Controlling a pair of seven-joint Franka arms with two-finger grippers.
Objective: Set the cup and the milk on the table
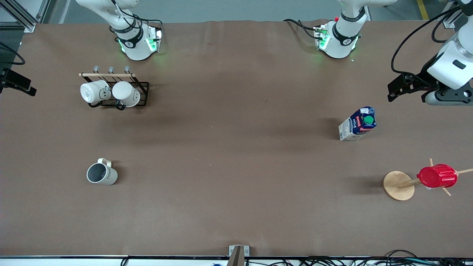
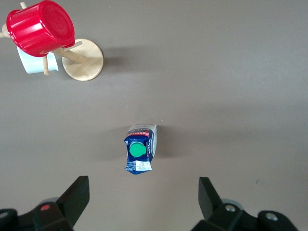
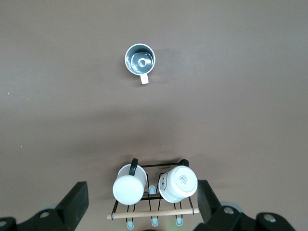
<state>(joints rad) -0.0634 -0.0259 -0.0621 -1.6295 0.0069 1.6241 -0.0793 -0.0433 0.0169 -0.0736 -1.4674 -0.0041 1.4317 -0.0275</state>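
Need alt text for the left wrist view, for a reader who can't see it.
Seen from above, the milk carton stands upright on the brown table, green cap up, with the open left gripper high over it and holding nothing. Apart from the carton, a red ribbed cup hangs on a wooden peg stand.

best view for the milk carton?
Left wrist view: the milk carton sits central, seen from straight above, green cap and top fold clear. Front view shows it smaller, upright, with a side face visible. Right wrist view doesn't show it.
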